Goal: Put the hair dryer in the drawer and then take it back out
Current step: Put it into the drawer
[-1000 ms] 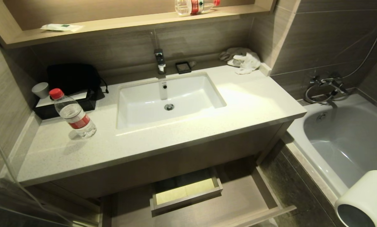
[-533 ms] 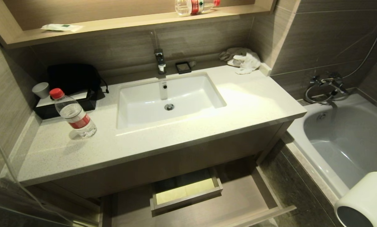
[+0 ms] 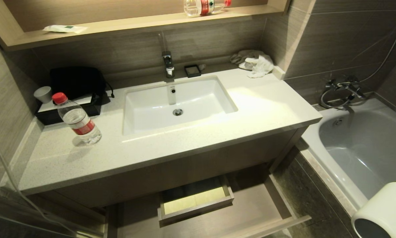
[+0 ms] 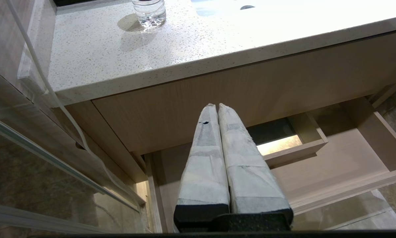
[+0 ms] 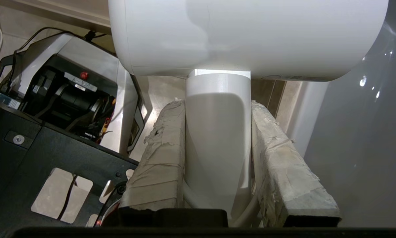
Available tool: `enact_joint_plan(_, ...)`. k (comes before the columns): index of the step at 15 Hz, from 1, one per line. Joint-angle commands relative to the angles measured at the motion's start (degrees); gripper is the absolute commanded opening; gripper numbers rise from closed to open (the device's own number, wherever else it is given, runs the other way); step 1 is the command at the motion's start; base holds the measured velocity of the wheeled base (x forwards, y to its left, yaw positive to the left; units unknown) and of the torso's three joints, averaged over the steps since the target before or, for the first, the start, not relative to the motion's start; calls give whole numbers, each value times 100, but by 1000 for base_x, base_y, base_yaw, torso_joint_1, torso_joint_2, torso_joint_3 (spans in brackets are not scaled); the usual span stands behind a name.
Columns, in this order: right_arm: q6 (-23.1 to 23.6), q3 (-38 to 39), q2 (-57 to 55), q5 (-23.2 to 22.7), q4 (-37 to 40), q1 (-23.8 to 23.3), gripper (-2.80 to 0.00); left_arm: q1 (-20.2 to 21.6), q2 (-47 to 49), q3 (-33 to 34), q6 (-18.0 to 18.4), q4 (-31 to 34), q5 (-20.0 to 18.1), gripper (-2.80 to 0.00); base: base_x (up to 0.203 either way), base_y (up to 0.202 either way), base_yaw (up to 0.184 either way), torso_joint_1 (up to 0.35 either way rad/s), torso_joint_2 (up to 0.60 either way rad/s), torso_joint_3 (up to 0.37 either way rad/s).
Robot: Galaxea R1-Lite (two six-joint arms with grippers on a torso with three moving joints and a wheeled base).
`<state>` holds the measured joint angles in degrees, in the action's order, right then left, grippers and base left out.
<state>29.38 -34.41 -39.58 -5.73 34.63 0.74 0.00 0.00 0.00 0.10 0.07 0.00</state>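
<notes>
The white hair dryer hangs at the lower right of the head view, over the bathtub's edge, its dark round end face turned toward the camera. My right gripper is shut on its slim white handle, with the fat barrel just beyond the fingertips. The drawer stands pulled out under the vanity counter, and its pale floor holds only a boxed rectangular cutout. The dryer is to the right of the drawer and apart from it. My left gripper is shut on nothing, parked in front of the drawer.
A water bottle with a red cap stands on the counter left of the sink. A black bag, a cup and a cloth lie at the back. The bathtub is on the right. The robot's base shows in the right wrist view.
The hair dryer has sunk slightly toward the lower right corner of the head view. Nothing else has moved.
</notes>
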Motion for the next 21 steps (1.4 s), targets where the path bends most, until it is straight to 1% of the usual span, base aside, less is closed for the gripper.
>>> enact_joint_plan(1, -2, 36, -11, -7, 61, -4, -280, 0, 0, 0, -1, 1, 0, -280, 0, 0, 0, 0, 0, 0)
enact_joint_plan(12, 6, 145, 0, -33, 70, 5, -280, 0, 0, 0, -1, 1, 0, -280, 0, 0, 0, 0, 0, 0)
enact_joint_plan(21, 24, 216, 30, -33, 53, 5, -280, 0, 0, 0, -1, 1, 0, -280, 0, 0, 0, -103, 230, 118)
